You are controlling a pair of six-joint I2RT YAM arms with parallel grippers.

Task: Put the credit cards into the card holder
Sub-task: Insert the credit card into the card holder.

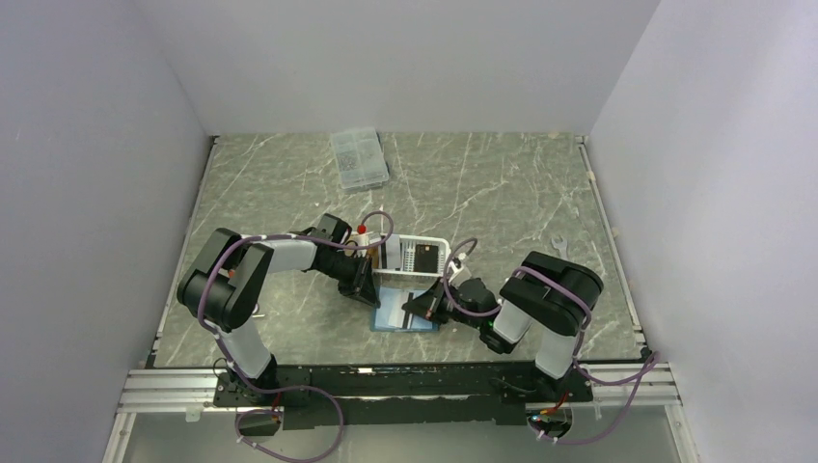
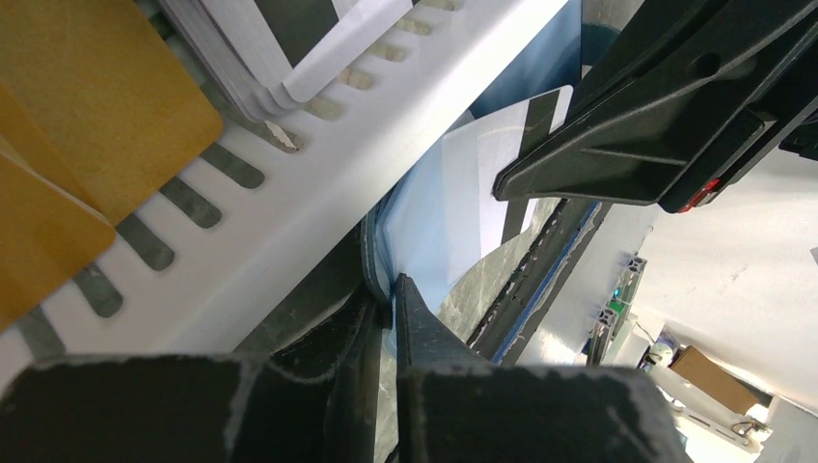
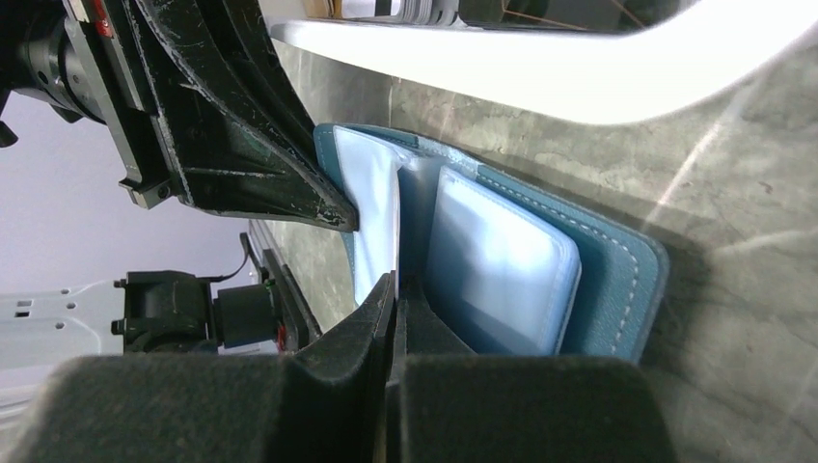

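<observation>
We note even, diffuse overhead light in the top view: the table (image 1: pixel 502 183) is uniformly bright, with soft shadows beneath the arms (image 1: pixel 289 256). In the right wrist view, the basket (image 3: pixel 579 87) rim burns out to white glare and the card holder (image 3: pixel 598 280) casts a dark shadow. We find the left gripper (image 2: pixel 394 285) and right gripper (image 3: pixel 395 282) blurred in close foreground.

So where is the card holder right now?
Top view: the card holder lies open on the table, just nearside of the white basket, between the left pincer and the right pincer.
</observation>
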